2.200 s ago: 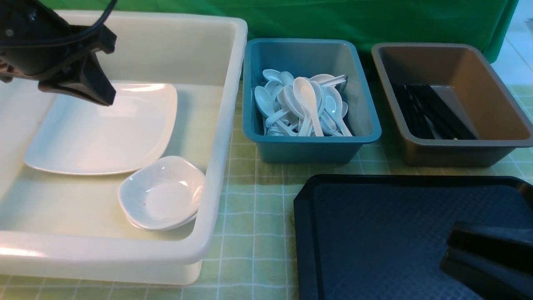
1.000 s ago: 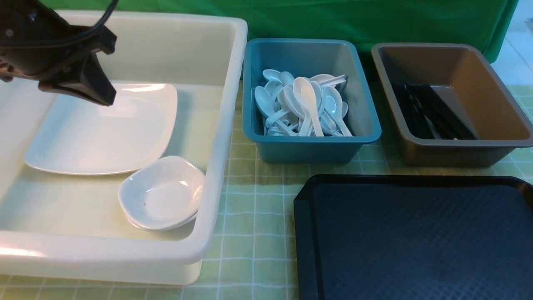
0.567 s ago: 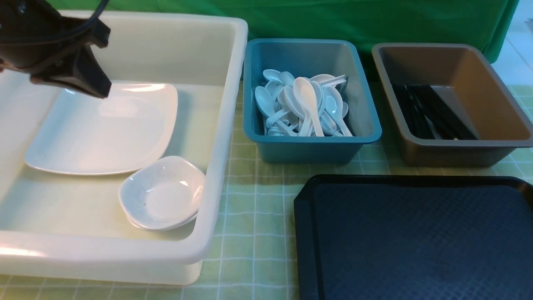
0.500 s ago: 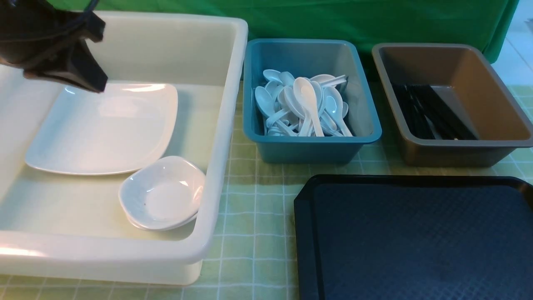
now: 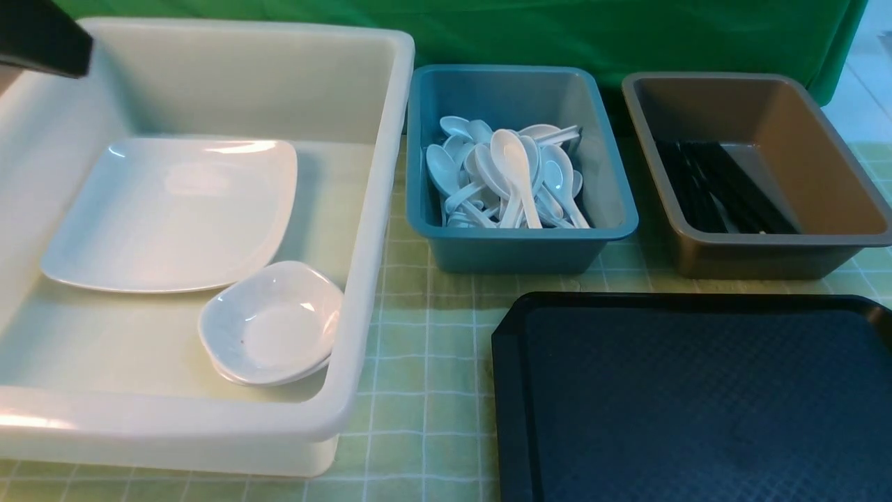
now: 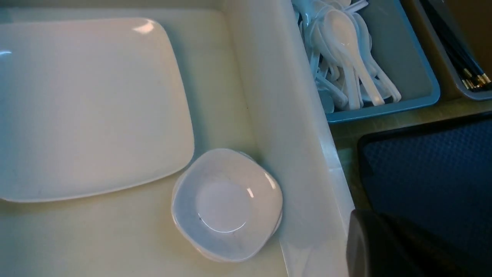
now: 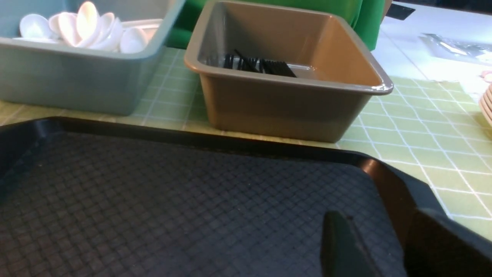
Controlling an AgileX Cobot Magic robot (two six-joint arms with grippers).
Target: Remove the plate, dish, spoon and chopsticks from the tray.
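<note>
Front view shows you the tray [image 5: 697, 404] bare, with the plate [image 5: 171, 213] and small dish [image 5: 272, 333] lying in the white tub [image 5: 376, 230], the spoon [image 5: 516, 174] atop the pile in the blue bin [image 5: 519, 240], and the chopsticks [image 5: 721, 187] in the brown tub [image 5: 756, 251]. Your left gripper [image 6: 403, 246] is closed on nothing, well above the dish and off to its side near the tub wall. Your right gripper [image 7: 380, 246] hovers over the tray's near corner, fingers [image 7: 338, 246] parted and apparently empty, though only their tips show; the chopsticks lie well ahead of it.
</note>
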